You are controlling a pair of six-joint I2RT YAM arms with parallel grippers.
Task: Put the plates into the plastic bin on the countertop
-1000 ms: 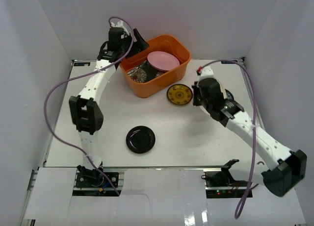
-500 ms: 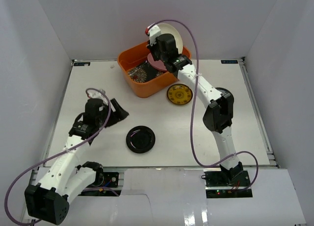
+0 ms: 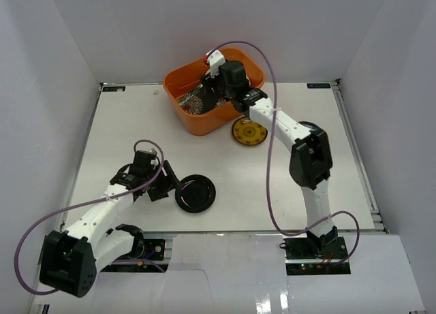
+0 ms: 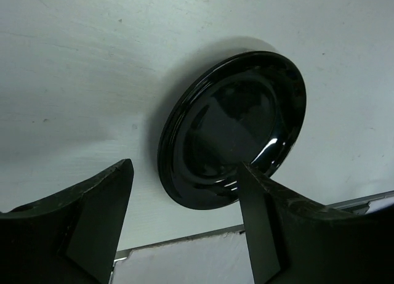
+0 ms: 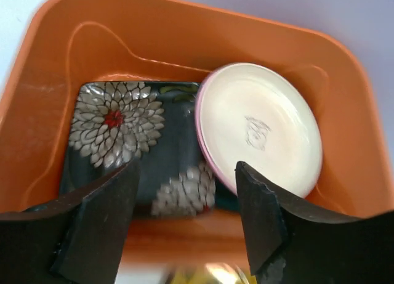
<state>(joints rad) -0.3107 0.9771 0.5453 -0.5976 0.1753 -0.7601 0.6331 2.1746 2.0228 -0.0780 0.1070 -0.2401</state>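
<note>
The orange plastic bin (image 3: 204, 123) stands at the back of the white countertop (image 3: 272, 184). In the right wrist view the bin (image 5: 55, 62) holds a square black plate with white flowers (image 5: 123, 130) and a cream plate (image 5: 261, 130) lying over a pink one. My right gripper (image 3: 219, 90) (image 5: 188, 198) hovers open above them, holding nothing. A glossy black plate (image 3: 195, 193) (image 4: 234, 130) lies near the front. My left gripper (image 3: 174, 182) (image 4: 184, 191) is open just left of it, low over the counter, its right finger (image 4: 277, 228) overlapping the rim. A yellow-patterned plate (image 3: 249, 131) lies in front of the bin.
White walls close the counter on three sides. The metal front edge (image 4: 184, 238) shows just beyond the black plate in the left wrist view. Purple cables loop off both arms.
My right gripper carried the cream plate over the bin and opened; the plate now lies inside. My left arm swung from the bin down to the black plate.
</note>
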